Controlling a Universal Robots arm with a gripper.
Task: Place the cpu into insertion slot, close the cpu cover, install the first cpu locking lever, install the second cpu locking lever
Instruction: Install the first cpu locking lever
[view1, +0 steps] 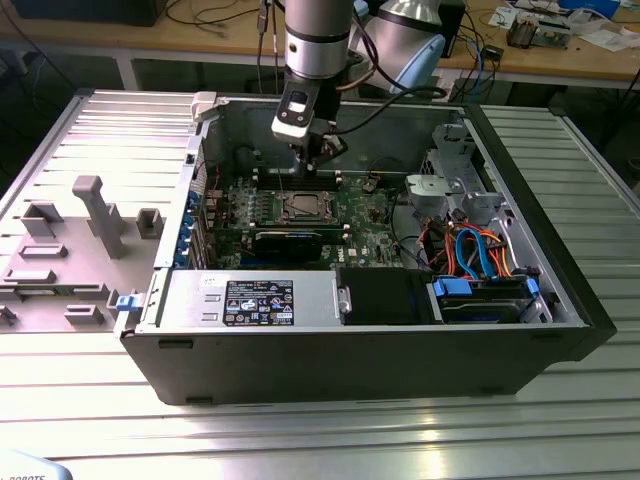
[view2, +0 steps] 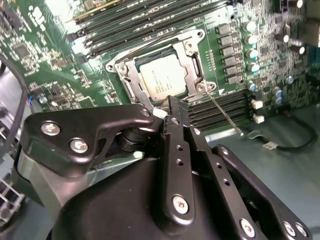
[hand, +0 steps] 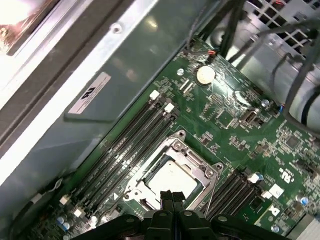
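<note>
The cpu lies flat in the slot, grey top up. The slot sits in the middle of the green board, inside the open case. The cover is a thin metal frame. It looks to lie down around the cpu, so the grey top shows through the hole in the middle.

A thin metal lever runs from one corner of the cover and sticks out over the board, past a row of long black memory slots. More memory slots lie on the other side of the slot. A round silver battery sits farther off on the board. In the exterior view a long black card lies just in front of the slot. A grey power box is in front of that. Orange and blue cables are piled well apart, at the exterior view's right. The case rests on a ribbed metal table.

The arm comes straight down from above into the case. The gripper points down at the board. Its two black fingers are pressed close together with nothing between them. In both wrist views the tips hang at the edge of the cover, near the lever's corner. You cannot tell if they touch the cover or the lever. Nothing lies between the tips and the slot.
</note>
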